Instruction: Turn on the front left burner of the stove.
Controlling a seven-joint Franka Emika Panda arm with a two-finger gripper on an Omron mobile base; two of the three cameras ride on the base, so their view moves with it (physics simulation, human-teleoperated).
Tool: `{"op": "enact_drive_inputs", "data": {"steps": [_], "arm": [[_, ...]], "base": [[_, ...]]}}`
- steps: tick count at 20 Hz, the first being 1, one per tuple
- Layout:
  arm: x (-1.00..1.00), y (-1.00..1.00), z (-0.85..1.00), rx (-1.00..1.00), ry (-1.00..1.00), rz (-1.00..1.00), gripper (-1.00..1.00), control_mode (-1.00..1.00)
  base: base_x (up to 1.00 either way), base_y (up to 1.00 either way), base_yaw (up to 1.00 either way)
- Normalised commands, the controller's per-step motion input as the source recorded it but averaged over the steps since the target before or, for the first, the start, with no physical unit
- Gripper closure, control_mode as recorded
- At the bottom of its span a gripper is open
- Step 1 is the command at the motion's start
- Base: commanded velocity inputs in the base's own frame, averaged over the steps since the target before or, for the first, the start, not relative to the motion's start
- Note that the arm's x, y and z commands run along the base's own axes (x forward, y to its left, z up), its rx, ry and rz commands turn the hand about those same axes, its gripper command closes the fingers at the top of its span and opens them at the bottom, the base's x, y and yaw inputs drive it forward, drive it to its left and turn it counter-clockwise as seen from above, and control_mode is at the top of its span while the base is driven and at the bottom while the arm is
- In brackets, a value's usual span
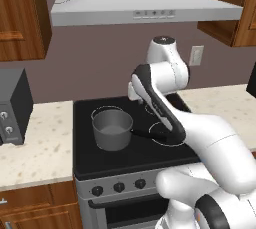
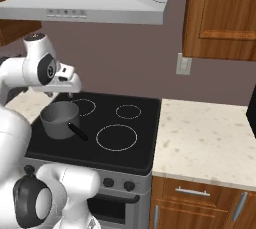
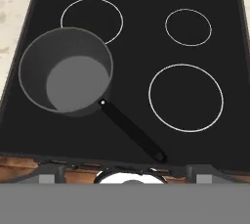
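Black glass stove (image 1: 100,155): between the benches, a pot (image 1: 112,129) on its front left ring.
Knobs (image 1: 119,187): on steel front, below and forward of pincer (image 2: 62,91).
Pincer: raised above cooktop (opening cannot be told).

A: How's the light?
B: Even and soft, no clear source. The stove (image 3: 132,105) glass below the hand is matte black with no glare.
A: Shadows?
B: Barely any; the saucepan (image 3: 66,71) inside is shaded flat grey.
A: Sharpness?
B: Slightly soft, coarse rendering, no edge distortion.
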Motion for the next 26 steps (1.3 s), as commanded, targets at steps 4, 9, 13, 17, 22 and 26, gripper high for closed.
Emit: {"op": "enact_drive_inputs", "data": {"steps": [4, 9, 13, 17, 22, 26], "arm": [[-0.28, 1.0, -0.43, -0.22, -0.01, -0.11, -1.0, -1.0], [-0.32, 1.0, -0.36, -0.17, -0.01, -0.1, -1.0, -1.0], [-0.08, 0.58, -0.17, -0.05, -0.01, -0.04, -1.0, -1.0], [0.0, 0.2, -0.04, 0.0, -0.02, 0.0, -1.0, -1.0], [-0.06, 0.71, -0.18, 0.0, -0.56, 0.04, -1.0, -1.0], [-0.2, 0.53, -0.2, 0.0, -0.94, 0.11, -1.0, -1.0]], "base": [[0.0, 0.0, 0.0], [0.0, 0.0, 0.0], [0.0, 0.0, 0.0], [0.0, 0.0, 0.0], [0.0, 0.0, 0.0], [0.0, 0.0, 0.0]]}}
